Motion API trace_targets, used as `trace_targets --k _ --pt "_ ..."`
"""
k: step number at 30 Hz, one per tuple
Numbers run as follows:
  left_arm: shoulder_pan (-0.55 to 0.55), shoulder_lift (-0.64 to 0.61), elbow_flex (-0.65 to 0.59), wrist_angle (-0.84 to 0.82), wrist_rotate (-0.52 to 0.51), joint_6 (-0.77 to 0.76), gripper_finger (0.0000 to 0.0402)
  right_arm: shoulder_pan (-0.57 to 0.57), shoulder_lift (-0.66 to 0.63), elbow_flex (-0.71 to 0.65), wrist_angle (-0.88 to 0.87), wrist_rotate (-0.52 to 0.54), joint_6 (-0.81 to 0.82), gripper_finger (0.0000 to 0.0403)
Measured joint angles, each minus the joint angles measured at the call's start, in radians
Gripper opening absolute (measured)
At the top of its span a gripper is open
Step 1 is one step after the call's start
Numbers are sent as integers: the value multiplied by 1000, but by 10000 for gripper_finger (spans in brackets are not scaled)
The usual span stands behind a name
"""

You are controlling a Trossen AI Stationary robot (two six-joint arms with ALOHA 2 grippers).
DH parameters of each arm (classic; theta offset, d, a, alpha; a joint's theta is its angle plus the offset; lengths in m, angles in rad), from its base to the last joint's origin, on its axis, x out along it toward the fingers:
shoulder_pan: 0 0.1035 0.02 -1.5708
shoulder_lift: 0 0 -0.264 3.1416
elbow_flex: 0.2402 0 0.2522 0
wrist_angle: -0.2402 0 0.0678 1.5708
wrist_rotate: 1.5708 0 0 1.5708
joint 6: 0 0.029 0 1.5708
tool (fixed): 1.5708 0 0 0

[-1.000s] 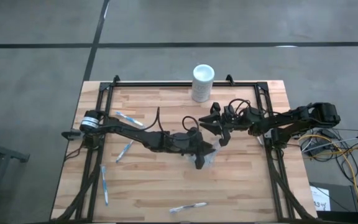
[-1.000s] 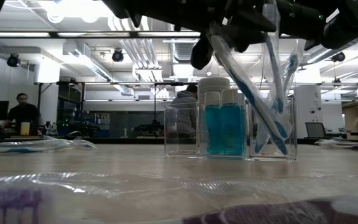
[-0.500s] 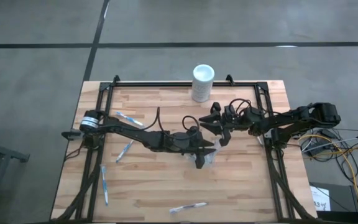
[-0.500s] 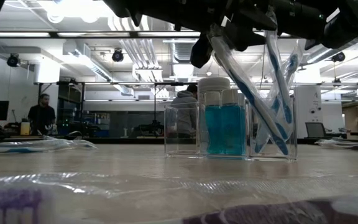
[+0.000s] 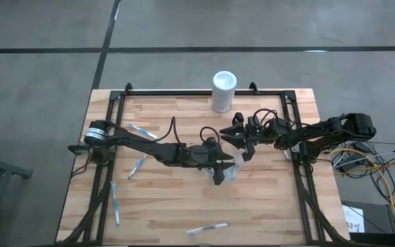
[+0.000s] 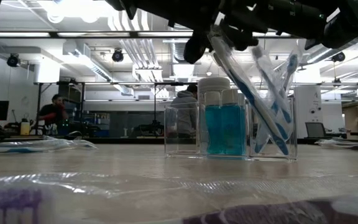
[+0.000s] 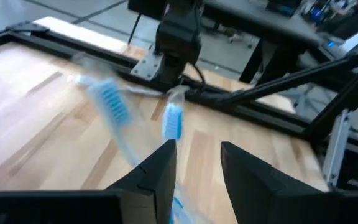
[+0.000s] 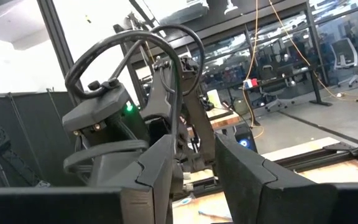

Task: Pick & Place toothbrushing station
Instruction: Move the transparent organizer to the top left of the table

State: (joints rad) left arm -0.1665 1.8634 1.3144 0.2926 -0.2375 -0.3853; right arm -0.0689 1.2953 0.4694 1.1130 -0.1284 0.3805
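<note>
Left claw [image 5: 223, 169] parted over the cup [image 6: 272, 127], brushes [image 6: 277, 93] inside; we keep it at the same height. Right claw [image 5: 243, 143] parted, empty.

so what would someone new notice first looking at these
Probably the clear compartmented holder mid-table in the low view, with teal-filled tubes in its middle section and blue-and-white toothbrushes leaning in the section beside them. From above, the left hand and right hand meet over it at the table's centre. A white cylinder stands at the far edge, and wrapped toothbrushes lie scattered on the wood.
</note>
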Motion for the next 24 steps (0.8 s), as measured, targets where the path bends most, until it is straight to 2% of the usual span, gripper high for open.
trace_targets --k 5,13,17,21,24 --pt "0 -25 0 -16 -27 5 131 -1 0 0 0 0 0 119" --pt "1 -74 0 -24 -68 101 131 -1 -2 0 22 3 -42 117" --pt "0 -109 -1 -33 -132 145 131 -2 -23 0 25 51 -1 117" --pt "1 -146 -2 -86 -241 95 131 -19 -65 0 -73 78 81 121" --pt "2 -182 -2 -202 -300 42 131 -20 -125 -2 -207 79 57 123"
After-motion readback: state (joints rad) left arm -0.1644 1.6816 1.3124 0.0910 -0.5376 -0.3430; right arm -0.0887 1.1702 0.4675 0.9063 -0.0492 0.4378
